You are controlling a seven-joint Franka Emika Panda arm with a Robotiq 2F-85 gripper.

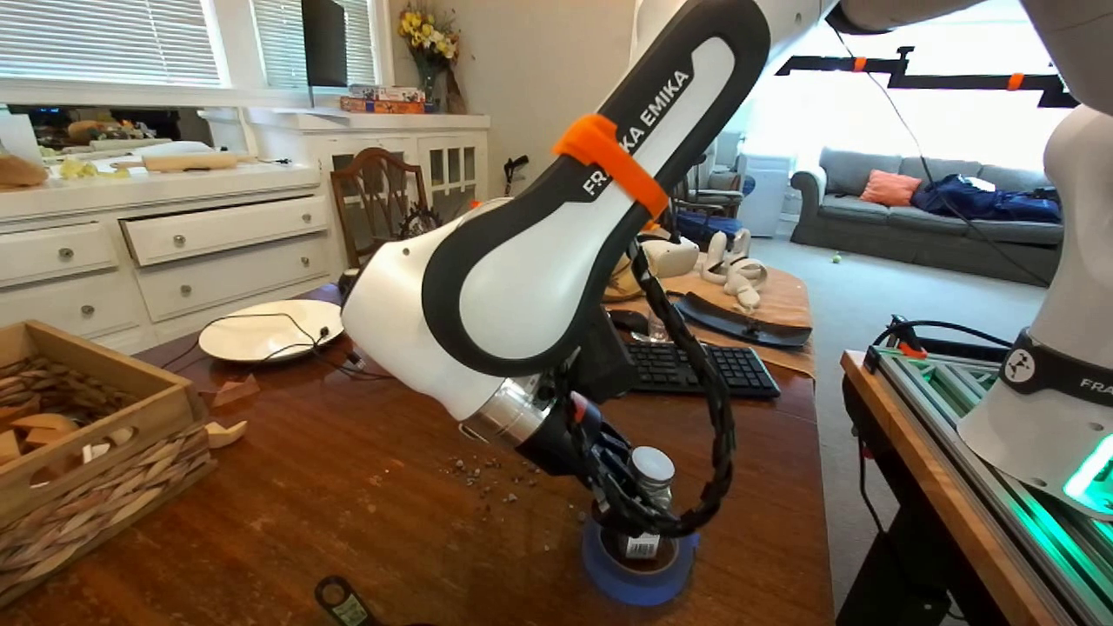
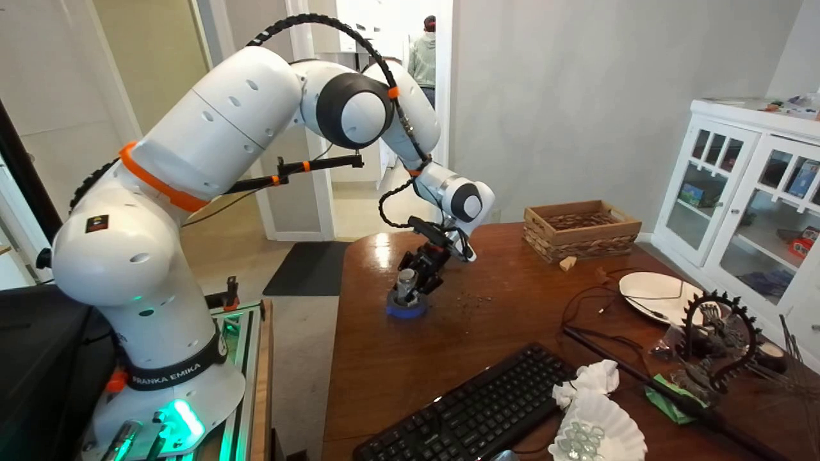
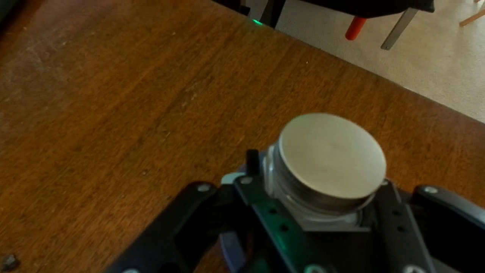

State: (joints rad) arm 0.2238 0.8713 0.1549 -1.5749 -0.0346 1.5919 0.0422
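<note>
A small clear glass jar (image 1: 654, 491) with a pale flat lid is upright in or over a roll of blue tape (image 1: 639, 587) on the brown wooden table. The jar and tape also show in an exterior view, jar (image 2: 406, 282) and tape (image 2: 407, 312). In the wrist view my gripper (image 3: 317, 176) has a finger on each side of the jar (image 3: 333, 155), just below the lid, and looks shut on it. The jar's base is hidden by the gripper and tape, so I cannot tell whether it touches. A white barcode label (image 1: 642, 546) shows inside the tape ring.
Small dark crumbs (image 1: 500, 474) lie beside the tape. A wicker and wood basket (image 2: 580, 227), a white plate (image 2: 660, 296) with cables, a black keyboard (image 2: 471, 410) and a white fluted dish (image 2: 599, 429) stand on the table. The table's edge (image 3: 352, 68) is close by the jar.
</note>
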